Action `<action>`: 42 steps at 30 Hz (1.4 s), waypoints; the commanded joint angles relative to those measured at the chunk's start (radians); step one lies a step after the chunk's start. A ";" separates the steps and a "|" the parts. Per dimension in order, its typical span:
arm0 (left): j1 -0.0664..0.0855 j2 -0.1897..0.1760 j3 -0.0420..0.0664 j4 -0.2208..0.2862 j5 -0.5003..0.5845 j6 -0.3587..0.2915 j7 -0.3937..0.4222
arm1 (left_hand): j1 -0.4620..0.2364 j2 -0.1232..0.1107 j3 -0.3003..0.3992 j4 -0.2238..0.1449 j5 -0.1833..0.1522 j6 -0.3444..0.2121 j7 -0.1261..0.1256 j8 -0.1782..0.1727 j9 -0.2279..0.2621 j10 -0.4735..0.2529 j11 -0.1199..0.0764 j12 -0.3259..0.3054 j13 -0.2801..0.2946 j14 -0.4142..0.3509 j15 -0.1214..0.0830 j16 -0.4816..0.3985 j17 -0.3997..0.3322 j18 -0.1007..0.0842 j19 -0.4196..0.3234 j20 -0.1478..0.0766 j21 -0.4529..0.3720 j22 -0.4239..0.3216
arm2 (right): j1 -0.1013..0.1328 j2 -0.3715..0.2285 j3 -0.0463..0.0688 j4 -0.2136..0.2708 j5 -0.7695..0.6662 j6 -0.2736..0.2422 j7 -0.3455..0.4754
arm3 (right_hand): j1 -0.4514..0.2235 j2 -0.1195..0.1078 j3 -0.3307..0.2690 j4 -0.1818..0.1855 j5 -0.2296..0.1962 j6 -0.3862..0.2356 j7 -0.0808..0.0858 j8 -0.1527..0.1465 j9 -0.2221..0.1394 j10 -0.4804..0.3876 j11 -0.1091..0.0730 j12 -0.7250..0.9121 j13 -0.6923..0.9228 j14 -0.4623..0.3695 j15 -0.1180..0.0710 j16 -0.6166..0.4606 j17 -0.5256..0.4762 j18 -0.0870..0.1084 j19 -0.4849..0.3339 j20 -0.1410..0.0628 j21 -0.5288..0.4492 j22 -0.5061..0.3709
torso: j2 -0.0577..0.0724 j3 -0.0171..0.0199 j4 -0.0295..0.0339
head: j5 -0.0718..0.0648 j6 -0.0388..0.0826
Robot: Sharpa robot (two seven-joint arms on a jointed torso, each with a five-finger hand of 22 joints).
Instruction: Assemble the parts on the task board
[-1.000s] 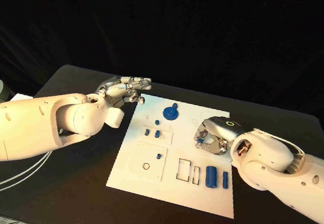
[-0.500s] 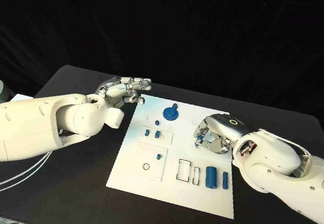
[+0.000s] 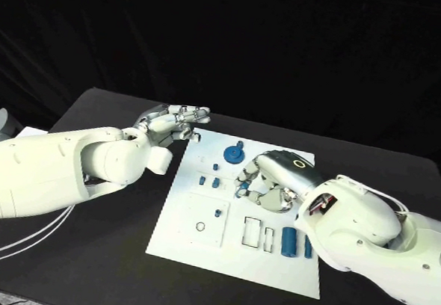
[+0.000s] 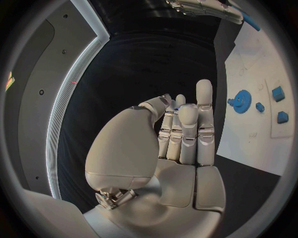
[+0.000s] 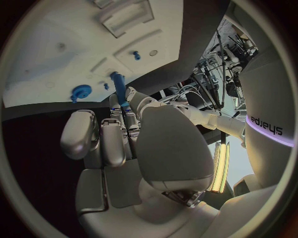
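currently: carrying a part to its seat on the task board (image 3: 272, 268)
right hand (image 3: 269, 181): over the board's middle, fingers pinching a blue peg (image 5: 119, 89)
left hand (image 3: 170, 121): at the board's far left corner, fingers curled in, holding nothing visible
parts: blue gear (image 3: 234, 154) far, two blue cylinders (image 3: 288, 241) near right
advice: likely best to line up upright over the hole, lower slowly, release only once seated
surface: black table (image 3: 77, 255), dark backdrop beyond

Two bulky white arms, smooth rounded shells; silver jointed left hand (image 3: 170, 122) and right hand (image 3: 268, 181); lit ring on right wrist (image 3: 298, 163).
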 commanded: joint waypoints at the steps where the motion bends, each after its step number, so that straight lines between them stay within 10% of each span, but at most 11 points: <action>1: 0.000 0.005 0.001 0.001 -0.004 0.024 0.003 | -0.001 0.004 -0.002 -0.005 0.000 -0.004 0.005 0.000 -0.001 -0.007 0.002 0.005 0.001 -0.004 0.000 -0.003 -0.002 0.011 0.006 0.000 -0.002 -0.001 | -0.009 0.040 -0.002 0.001 -0.017 -0.012 0.045 | 0.016 0.015 0.073 -0.065 0.006 0.005 0.002 0.000 0.002 0.069 -0.062 -0.002 0.007 0.050 -0.004 0.004 -0.002 -0.006 0.001 -0.004 0.003 -0.001 | -0.001 -0.0022 0.0005 | 0.008 -0.003; 18: 0.000 0.014 0.001 0.005 -0.004 0.030 0.001 | 0.000 0.006 -0.002 -0.006 0.000 -0.004 0.005 0.000 -0.001 -0.008 0.002 0.006 0.001 -0.005 0.000 -0.002 -0.003 0.011 0.006 0.000 -0.002 -0.001 | -0.107 0.199 -0.013 -0.120 -0.048 0.017 0.117 | 0.010 0.014 0.091 -0.075 0.006 0.002 0.005 -0.003 0.005 0.069 -0.059 -0.010 0.007 0.049 -0.002 0.003 -0.004 -0.005 -0.002 -0.003 0.000 -0.005 | 0.001 -0.0004 -0.0001 | 0.023 -0.010; 42: 0.001 0.016 0.001 0.003 -0.004 0.031 0.000 | 0.000 0.006 -0.002 -0.006 0.000 -0.004 0.005 0.000 -0.001 -0.008 0.002 0.006 0.001 -0.005 0.000 -0.002 -0.003 0.011 0.006 0.000 -0.002 -0.001 | -0.119 0.210 -0.023 -0.184 -0.059 0.073 0.100 | 0.008 0.014 0.095 -0.078 0.006 0.001 0.006 -0.004 0.006 0.069 -0.059 -0.013 0.007 0.049 -0.001 0.004 -0.004 -0.005 -0.002 -0.003 0.001 -0.005 | 0.000 0.0004 -0.0012 | 0.025 -0.018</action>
